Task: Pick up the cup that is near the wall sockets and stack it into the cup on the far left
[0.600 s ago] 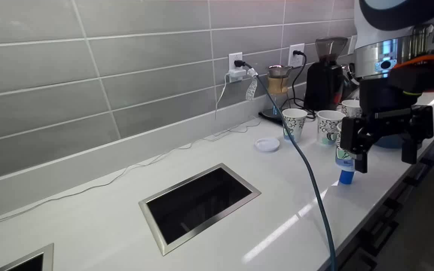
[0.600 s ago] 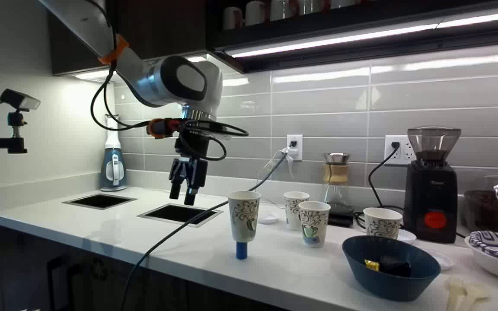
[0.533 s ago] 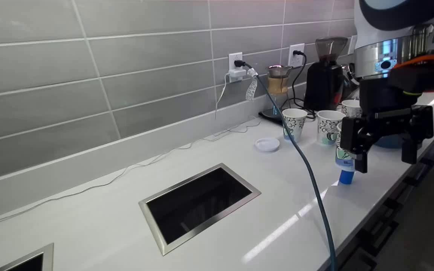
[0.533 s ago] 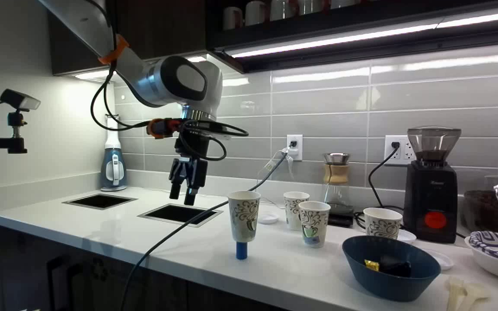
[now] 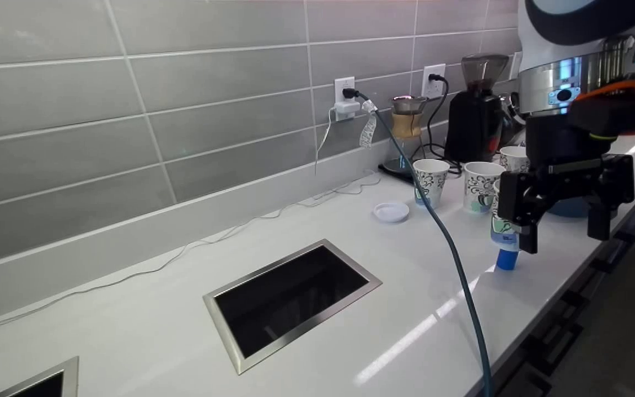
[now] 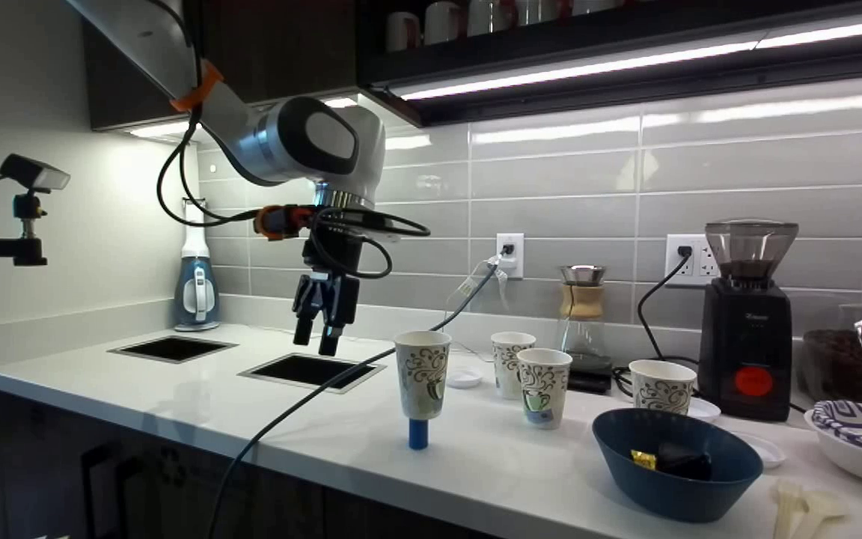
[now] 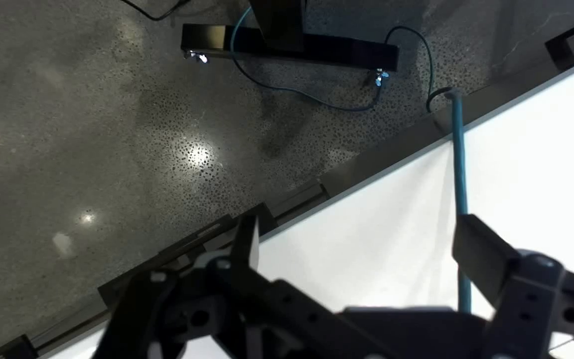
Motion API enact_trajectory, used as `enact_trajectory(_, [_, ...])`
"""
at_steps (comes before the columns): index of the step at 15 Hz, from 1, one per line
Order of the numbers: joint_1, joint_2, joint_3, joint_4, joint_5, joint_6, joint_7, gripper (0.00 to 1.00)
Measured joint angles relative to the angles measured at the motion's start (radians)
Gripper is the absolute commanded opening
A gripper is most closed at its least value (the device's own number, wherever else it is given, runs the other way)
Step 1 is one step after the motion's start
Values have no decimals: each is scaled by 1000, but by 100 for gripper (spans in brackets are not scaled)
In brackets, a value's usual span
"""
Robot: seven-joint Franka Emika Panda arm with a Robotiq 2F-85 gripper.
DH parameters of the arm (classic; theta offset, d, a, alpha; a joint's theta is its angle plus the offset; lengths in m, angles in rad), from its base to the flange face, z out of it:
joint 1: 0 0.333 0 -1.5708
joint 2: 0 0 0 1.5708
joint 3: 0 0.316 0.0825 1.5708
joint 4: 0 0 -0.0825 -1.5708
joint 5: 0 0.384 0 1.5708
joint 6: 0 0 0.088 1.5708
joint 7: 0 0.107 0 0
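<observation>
Patterned white paper cups stand on the counter. The cup nearest the wall sockets [image 6: 512, 368] also shows in an exterior view [image 5: 430, 179], upright behind the hanging cable. The far-left cup [image 6: 423, 374] sits upright on a small blue piece [image 6: 418, 434]; in an exterior view [image 5: 498, 226] my gripper partly hides it. My gripper [image 6: 316, 338] hangs above the counter, left of the cups there, pointing down. It also shows in an exterior view [image 5: 563, 231]. In the wrist view its fingers [image 7: 357, 239] are wide apart with nothing between them; no cup shows there.
Two more cups [image 6: 543, 389] [image 6: 663, 385] stand to the right, near a dark blue bowl [image 6: 676, 471]. A cable [image 6: 311, 397] runs from the socket across the counter and over its front edge. A carafe [image 6: 583, 322], grinder [image 6: 747, 344] and white lid [image 5: 391, 212] are nearby.
</observation>
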Motion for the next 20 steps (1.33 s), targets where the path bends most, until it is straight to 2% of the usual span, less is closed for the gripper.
enact_trajectory(8, [6, 4, -4, 11, 23, 11, -3, 100])
enact_trajectory(13, [46, 59, 2, 132, 77, 49, 3, 100])
enact_trajectory(20, [46, 169, -26, 276, 70, 265, 2, 100])
